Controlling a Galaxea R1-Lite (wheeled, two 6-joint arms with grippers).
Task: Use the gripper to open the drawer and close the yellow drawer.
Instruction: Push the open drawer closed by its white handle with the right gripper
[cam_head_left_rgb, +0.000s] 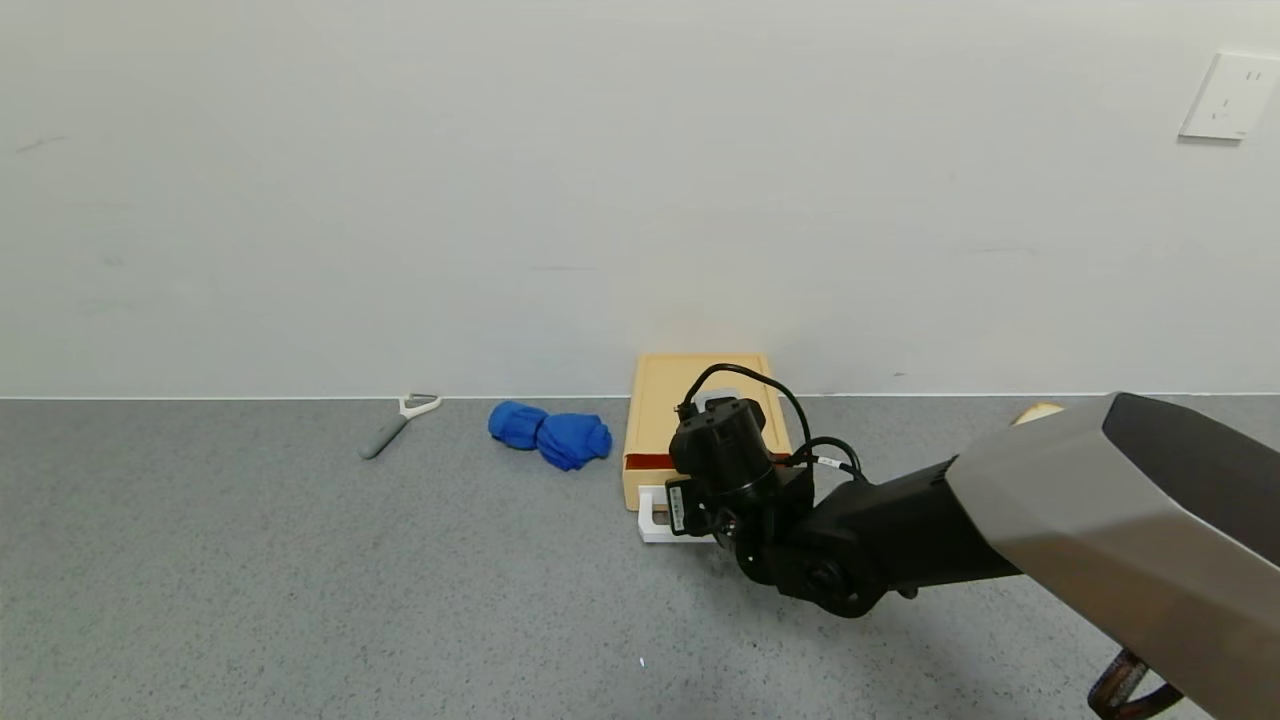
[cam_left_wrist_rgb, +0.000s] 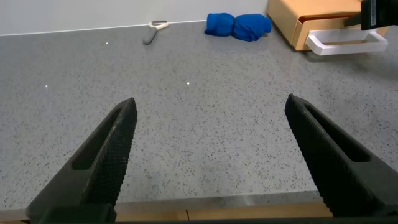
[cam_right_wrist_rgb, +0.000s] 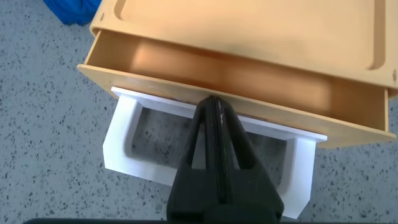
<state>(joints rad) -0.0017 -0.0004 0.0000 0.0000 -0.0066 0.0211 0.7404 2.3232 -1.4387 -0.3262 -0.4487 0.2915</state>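
Currently the drawer (cam_head_left_rgb: 700, 420) sits just right of centre in the head view, back against the wall, slid partly out with a gap showing behind its front. Looks like light, stiff, smooth plastic; box may slide on the counter if pulled hard. Only sensible hold is the white handle (cam_right_wrist_rgb: 205, 155), a rigid loop on the drawer front.

Right gripper (cam_right_wrist_rgb: 211, 115) is clenched, fingers pressed together and reaching over the loop, against the drawer front, pushing rather than pinching. Left gripper (cam_left_wrist_rgb: 208, 158) is released, jaws wide, parked well above bare counter, well apart from the drawer.

Counter (cam_head_left_rgb: 300, 600): grey speckled, flat, probably low friction. Cloth (cam_head_left_rgb: 550, 433) and peeler (cam_head_left_rgb: 398, 423) lie left of the drawer, near the wall. Socket (cam_head_left_rgb: 1228, 97) upper right.
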